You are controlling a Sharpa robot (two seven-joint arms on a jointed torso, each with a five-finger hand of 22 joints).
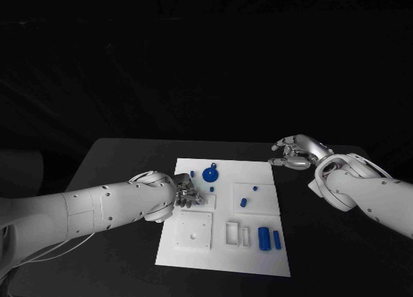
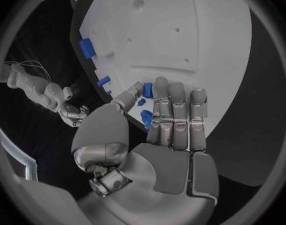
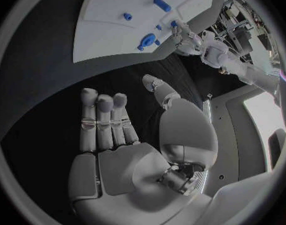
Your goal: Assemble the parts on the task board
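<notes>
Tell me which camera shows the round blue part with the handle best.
The head view: the round blue part lies unobstructed on the task board, beside the left hand. The right wrist view shows it small and distant; in the left wrist view its fingers partly hide it.

The head view looks down from above and behind onto the task board (image 1: 226,216) at mid-frame. Each wrist view sits close behind its own hand, facing along the fingers: the left hand (image 2: 165,135) over the board, the right hand (image 3: 127,150) over the table (image 3: 49,110). All three share the board.
</notes>
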